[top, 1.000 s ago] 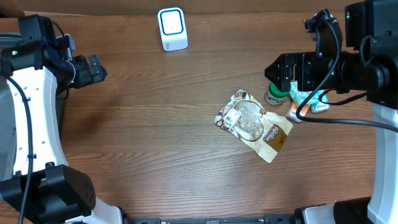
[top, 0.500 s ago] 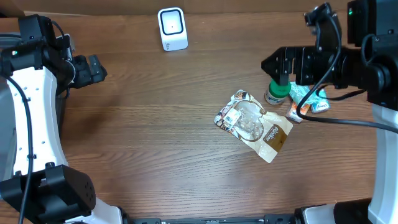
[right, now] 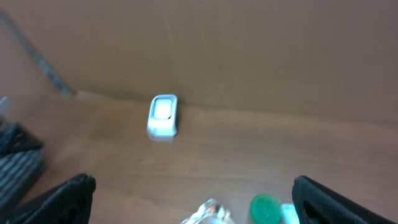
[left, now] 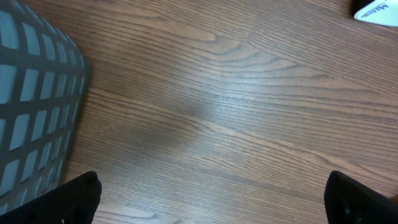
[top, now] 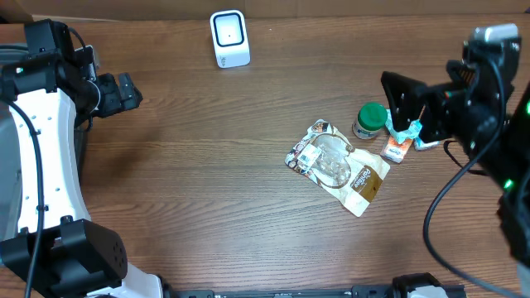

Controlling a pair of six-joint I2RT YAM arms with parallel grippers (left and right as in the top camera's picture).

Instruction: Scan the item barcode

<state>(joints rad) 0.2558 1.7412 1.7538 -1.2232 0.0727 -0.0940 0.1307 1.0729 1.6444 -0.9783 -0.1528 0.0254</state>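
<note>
A white barcode scanner [top: 229,37] stands at the table's far edge, and the right wrist view shows the scanner [right: 163,115] small and blurred. Five items lie right of centre: a brown-and-clear snack bag [top: 338,165], a green-lidded jar [top: 370,120], a teal packet, an orange-and-white packet and a blue-and-white one. My right gripper [top: 396,101] hangs open above and just right of the jar, holding nothing. In its wrist view the right gripper [right: 199,202] frames the green lid [right: 265,208] and the bag's tip [right: 210,213]. My left gripper [top: 132,91] is open at the far left, with bare wood between the left gripper's [left: 211,205] fingers.
A grey mesh basket [left: 31,112] sits at the table's left edge, beside the left gripper. A brown cardboard wall [right: 249,50] rises behind the scanner. A corner of the white scanner [left: 376,9] shows at the left wrist view's top right.
The right arm has drawn back to the right and tilted, uncovering the jar and the packets. The left arm and all items have stayed put.
</note>
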